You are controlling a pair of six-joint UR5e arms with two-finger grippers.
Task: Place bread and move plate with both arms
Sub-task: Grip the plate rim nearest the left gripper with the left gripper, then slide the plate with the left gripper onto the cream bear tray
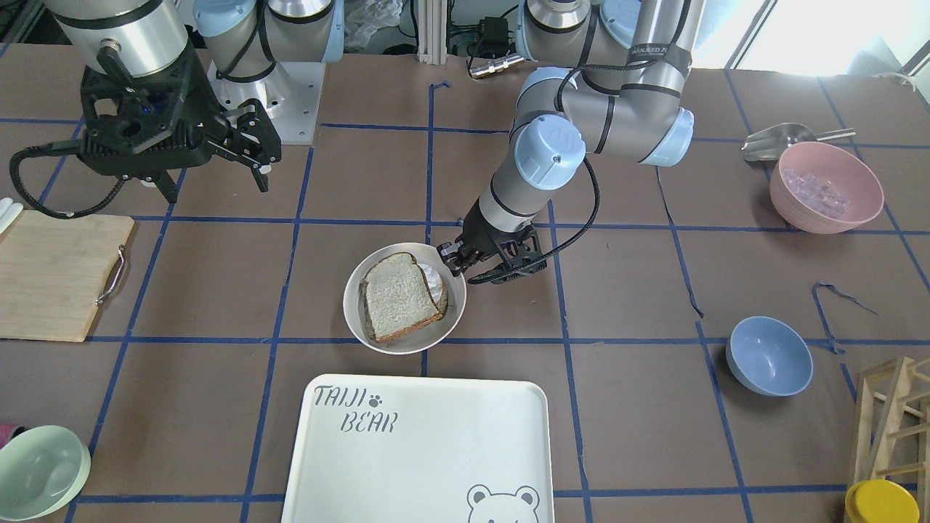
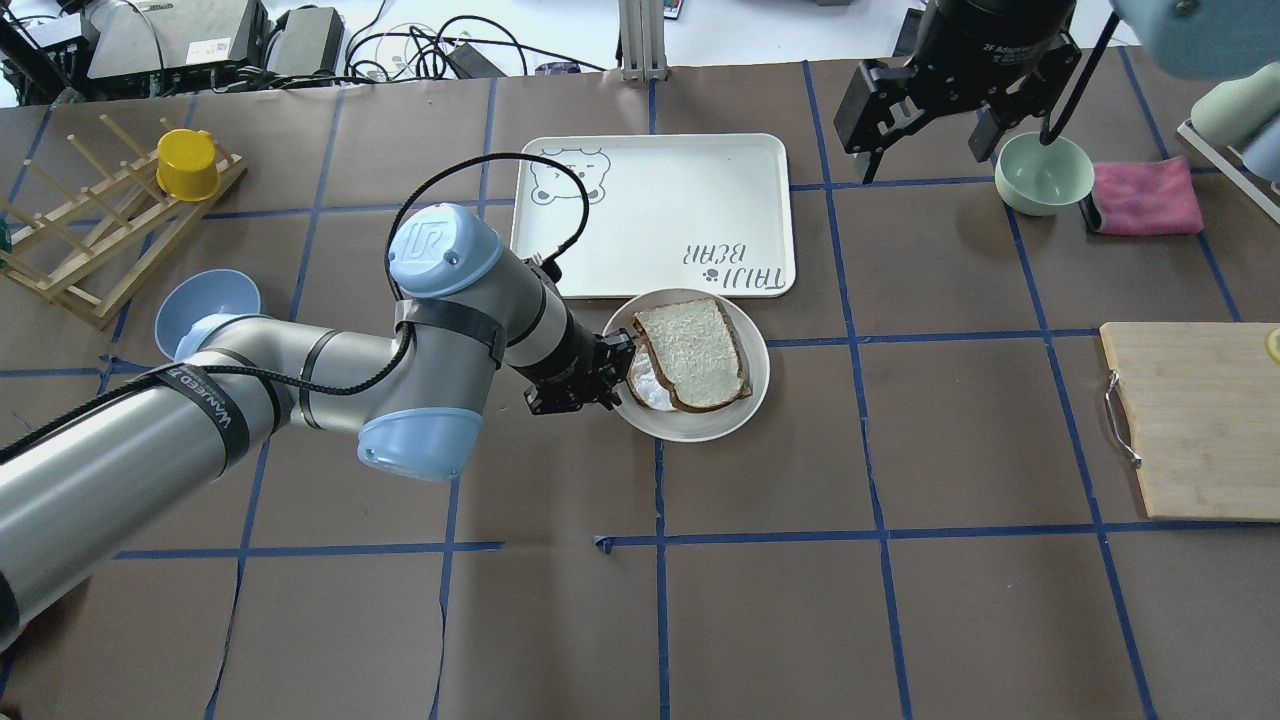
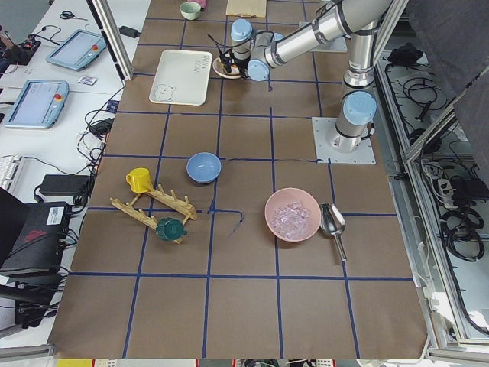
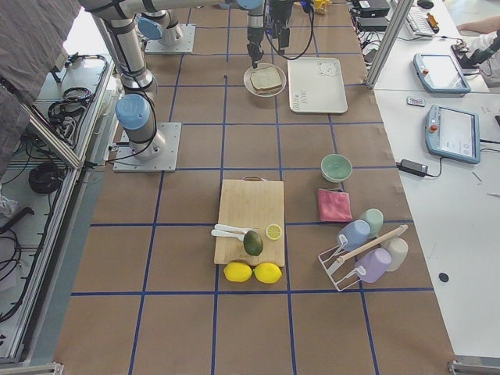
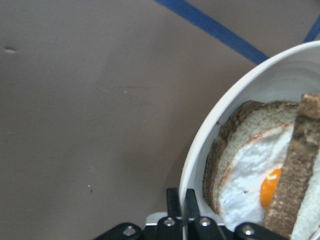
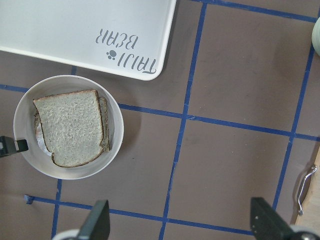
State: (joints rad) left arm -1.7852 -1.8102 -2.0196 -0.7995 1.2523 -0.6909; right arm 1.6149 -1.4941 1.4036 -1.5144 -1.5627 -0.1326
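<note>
The plain bread slice (image 2: 690, 350) lies on the round cream plate (image 2: 700, 428), on top of a slice with a fried egg (image 5: 250, 170) that peeks out at its edge. My left gripper (image 2: 612, 368) is shut on the plate's rim on the robot-side left; the left wrist view shows its fingers (image 5: 191, 207) pinching the rim (image 5: 240, 85). My right gripper (image 2: 925, 150) is open and empty, high above the table to the right of the tray. Its wrist view looks down on the bread (image 6: 70, 127) and plate (image 6: 25, 110).
The large "TAIJI BEAR" tray (image 2: 650, 200) lies just beyond the plate. A green bowl (image 2: 1043, 172) and pink cloth (image 2: 1145, 195) are near the right gripper. A cutting board (image 2: 1190, 420) is at the right, a blue bowl (image 2: 207, 308) at the left.
</note>
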